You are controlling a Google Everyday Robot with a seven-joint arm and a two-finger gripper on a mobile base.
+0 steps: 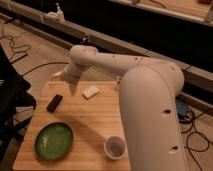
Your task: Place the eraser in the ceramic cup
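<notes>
Wooden surface [85,122] over a cabled floor [37,57]. The white arm [115,65] bends down. Its pincer [73,90] hangs near the eraser [54,102], and it is empty, though I cannot tell whether it is open or closed.

White end effector [73,90] near black eraser [54,103]

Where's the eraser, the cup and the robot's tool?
eraser [54,103]: camera view, middle of its black top.
cup [115,156]: camera view, its white front wall.
tool [73,91]: camera view, its tip, just right of the eraser.
</notes>
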